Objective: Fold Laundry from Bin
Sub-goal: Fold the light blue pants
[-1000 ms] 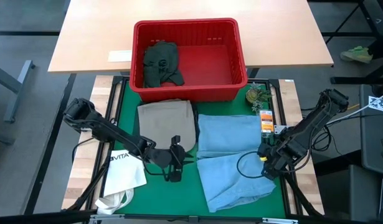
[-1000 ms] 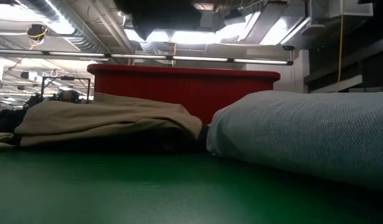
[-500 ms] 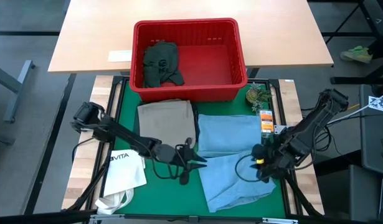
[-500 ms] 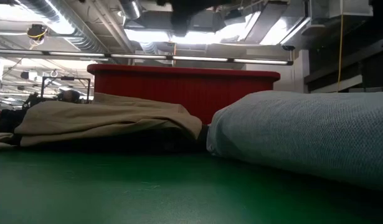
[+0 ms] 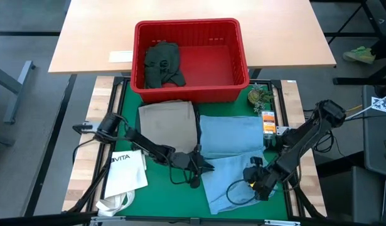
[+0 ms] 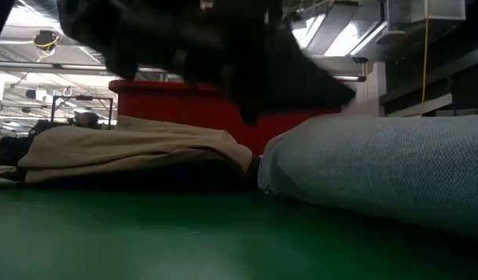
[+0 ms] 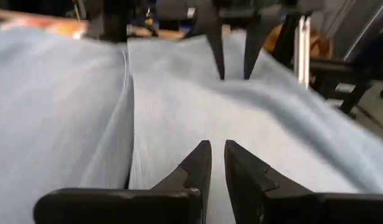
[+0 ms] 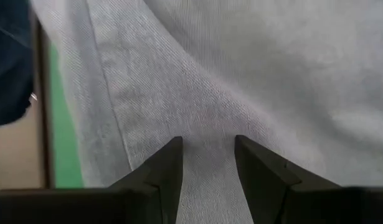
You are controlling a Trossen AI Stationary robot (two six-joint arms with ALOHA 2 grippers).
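Observation:
Light blue jeans (image 5: 230, 141) lie spread on the green mat, right of folded khaki trousers (image 5: 166, 122). The red bin (image 5: 186, 24) stands at the far edge with a dark green garment (image 5: 161, 63) inside. My left gripper (image 5: 205, 166) is low at the jeans' left edge, pointing toward the table's right. Its fingers (image 7: 207, 155) stand a narrow gap apart, with nothing seen between them. My right gripper (image 5: 252, 182) points steeply down over the jeans' near right part (image 8: 241, 62) and is open (image 8: 208, 149). My left gripper's fingertips come level from the table's left at the jeans' left edge (image 7: 179, 124); I cannot tell whether they touch the cloth. My right gripper's open fingers (image 7: 217, 53) reach down to the jeans' surface from above; I cannot tell whether they touch it.
A white tote bag (image 5: 127, 171) lies at the near left of the mat. A small plant-like object (image 5: 258, 95) and an orange box (image 5: 268, 122) sit along the right edge. A wooden table (image 5: 86, 37) stands beyond the bin.
My left gripper has gone down and toward the table's right edge, from the bare mat to the jeans' left edge; it now shows as a dark blur in the low view. My right gripper has moved toward the near edge and leftward over the jeans, and has rolled.

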